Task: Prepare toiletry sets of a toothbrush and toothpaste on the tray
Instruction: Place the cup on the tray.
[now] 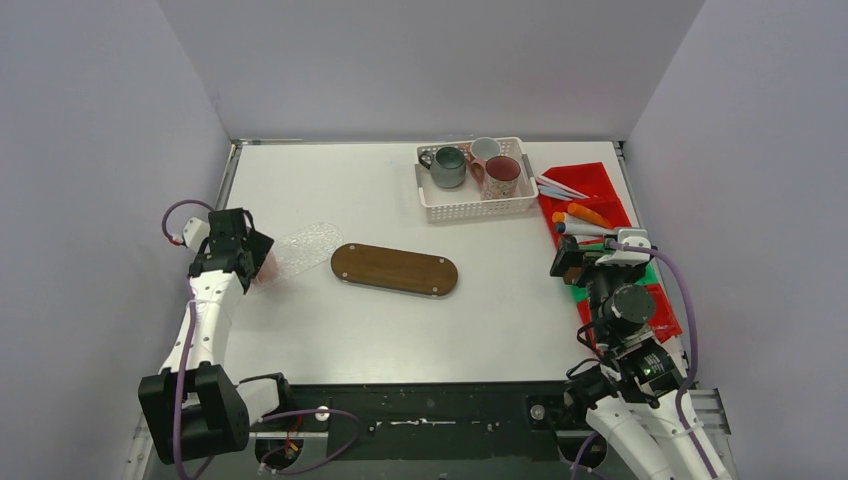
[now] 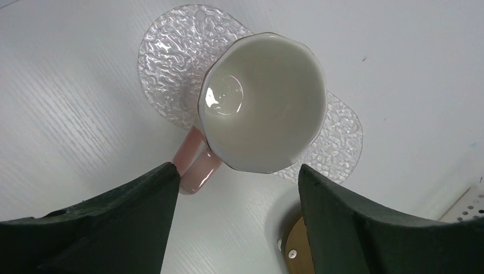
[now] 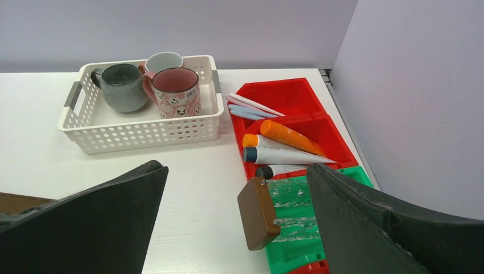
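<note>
Progress looks early: you have one mug (image 2: 262, 108), white with a pink handle, standing upright on the glass tray (image 2: 171, 63) near the left edge of the surface, with no brush or tube in it. Your left jaws hang over it well parted, one on either side, gripping nothing. Three more mugs (image 3: 171, 91) sit in the basket (image 3: 142, 134) at the far edge. Toothbrushes (image 3: 254, 107) and tubes (image 3: 285, 153) lie in the red bin (image 3: 291, 91) by the right edge, with your right jaws fully spread and empty near them. The wooden tray (image 1: 394, 269) mid-surface carries nothing. I judge that every set is yet to be filled.
</note>
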Motion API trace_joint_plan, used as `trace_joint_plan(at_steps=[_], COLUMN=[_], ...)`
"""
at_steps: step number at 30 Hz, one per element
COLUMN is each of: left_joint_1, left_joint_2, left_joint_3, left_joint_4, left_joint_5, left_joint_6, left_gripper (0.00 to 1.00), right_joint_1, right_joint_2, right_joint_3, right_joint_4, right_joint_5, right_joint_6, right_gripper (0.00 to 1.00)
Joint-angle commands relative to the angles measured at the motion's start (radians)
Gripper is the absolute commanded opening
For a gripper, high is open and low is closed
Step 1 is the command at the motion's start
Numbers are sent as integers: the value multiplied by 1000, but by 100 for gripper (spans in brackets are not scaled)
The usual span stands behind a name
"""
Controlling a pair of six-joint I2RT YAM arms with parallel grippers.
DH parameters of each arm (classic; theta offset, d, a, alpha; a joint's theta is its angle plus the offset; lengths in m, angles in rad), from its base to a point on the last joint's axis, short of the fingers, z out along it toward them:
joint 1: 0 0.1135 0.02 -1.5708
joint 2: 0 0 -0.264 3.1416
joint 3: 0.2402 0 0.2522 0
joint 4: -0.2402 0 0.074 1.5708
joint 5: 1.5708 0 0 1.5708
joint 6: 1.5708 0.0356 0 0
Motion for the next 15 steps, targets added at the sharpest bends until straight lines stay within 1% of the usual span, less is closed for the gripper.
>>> trace_joint_plan(at_steps=[1, 7, 15], left_joint_1=[3, 3, 3], left_joint_2=[-25, -37, -63], left_joint_3=[-10, -10, -4], left_joint_4=[76, 70, 52], left_joint_5=[52, 78, 78], left_joint_6=[-2, -18, -39], left_gripper=[73, 74, 74], right_joint_1=[5, 5, 5], right_joint_2=[-18, -18, -20], right_joint_3=[-4, -4, -4], right_joint_4=[40, 40, 40], right_joint_5=[-6, -7, -10], right_joint_6=[5, 5, 5], right_gripper=[100, 100, 100])
